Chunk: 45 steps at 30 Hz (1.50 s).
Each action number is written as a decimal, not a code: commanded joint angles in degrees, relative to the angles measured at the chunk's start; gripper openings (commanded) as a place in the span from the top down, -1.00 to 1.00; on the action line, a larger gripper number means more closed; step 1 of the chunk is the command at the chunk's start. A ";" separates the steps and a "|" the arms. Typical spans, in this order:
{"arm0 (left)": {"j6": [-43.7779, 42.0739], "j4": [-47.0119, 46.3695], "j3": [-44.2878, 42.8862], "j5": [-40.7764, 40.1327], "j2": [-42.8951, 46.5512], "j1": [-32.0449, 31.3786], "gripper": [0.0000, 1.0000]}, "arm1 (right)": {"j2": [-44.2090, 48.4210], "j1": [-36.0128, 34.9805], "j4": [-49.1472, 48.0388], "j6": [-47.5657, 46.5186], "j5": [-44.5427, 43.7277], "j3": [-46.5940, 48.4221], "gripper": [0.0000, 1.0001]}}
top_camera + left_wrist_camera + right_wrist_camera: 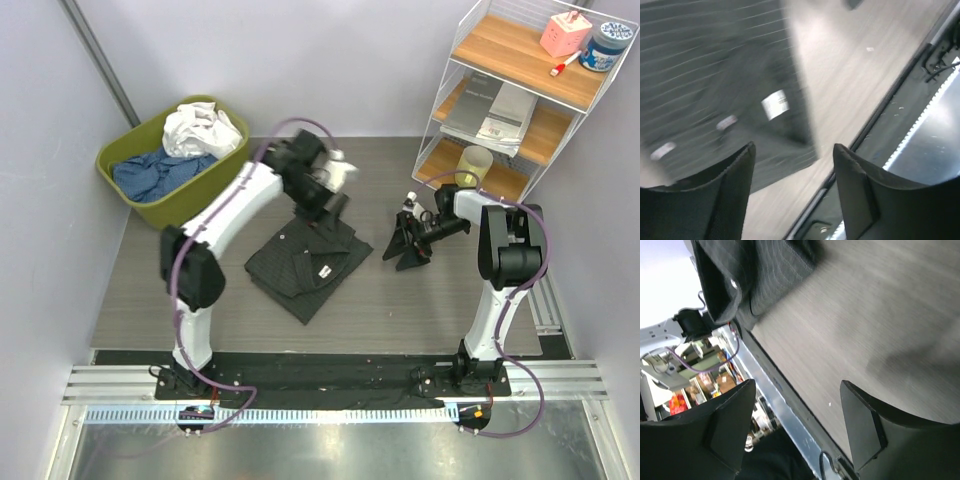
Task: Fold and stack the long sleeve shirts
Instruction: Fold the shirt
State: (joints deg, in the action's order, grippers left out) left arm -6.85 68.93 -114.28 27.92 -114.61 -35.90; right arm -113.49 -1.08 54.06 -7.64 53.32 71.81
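Your right gripper (796, 390) hangs over the grey wood-grain table (880, 315) with its two dark fingers (725, 430) spread wide and nothing but bare tabletop between them. Ahead of the fingertips and well apart from them, off to the left, you see a dark pinstriped shirt (765, 270) lying on the table, its layered edge bunched and lifted a little on the near side. Along the table's near edge run a black strip (771, 374) and a metal rail (785, 425), and a purple cable (715, 362) loops past the blurred clutter beyond them.
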 commanded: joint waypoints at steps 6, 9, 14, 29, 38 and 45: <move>-25.74 -5.09 26.54 0.65 7.20 11.82 0.03 | -1.46 -7.43 -19.78 17.47 0.21 0.08 -0.40; -25.84 -8.80 32.79 0.12 7.21 11.38 0.12 | -4.45 -9.54 -20.75 18.01 -1.54 2.45 -0.23; -22.59 -12.59 38.86 -1.12 7.03 7.18 0.31 | -9.72 -10.17 -22.25 17.48 -7.43 7.36 0.33; -5.90 -16.54 33.42 22.96 13.51 -4.32 0.09 | -22.22 -18.78 -6.79 -7.47 -11.12 45.59 0.75; -20.82 -12.49 25.77 -2.68 7.83 13.58 0.06 | -8.78 -11.49 -1.86 -3.26 -11.14 30.16 0.02; -17.51 -12.59 29.52 -9.56 -2.29 11.83 0.21 | 0.54 -5.69 7.19 -2.64 -2.53 13.03 0.13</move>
State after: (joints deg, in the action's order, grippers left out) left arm -24.93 53.69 -88.64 23.27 -114.19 -22.22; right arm -120.01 -7.77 54.04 -10.37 44.66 92.20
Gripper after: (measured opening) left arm 0.410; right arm 0.457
